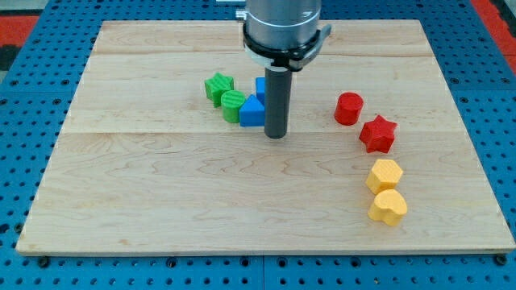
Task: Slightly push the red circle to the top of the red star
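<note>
Wooden table (161, 209) carries 2 green, 2 blue, 2 red, 2 yellow blocks

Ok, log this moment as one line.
my tip: beside blue triangle, far left of red circle | red circle: upper-left of red star, not yet directly above

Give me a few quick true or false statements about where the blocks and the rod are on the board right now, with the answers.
1. My tip touches the red circle. False: it stands apart, beside the blue triangle.
2. The red star lies lower right of the red circle. True.
3. Two yellow blocks sit below the red star. True.
4. The green blocks sit at the view's right. False: left of the rod.
</note>
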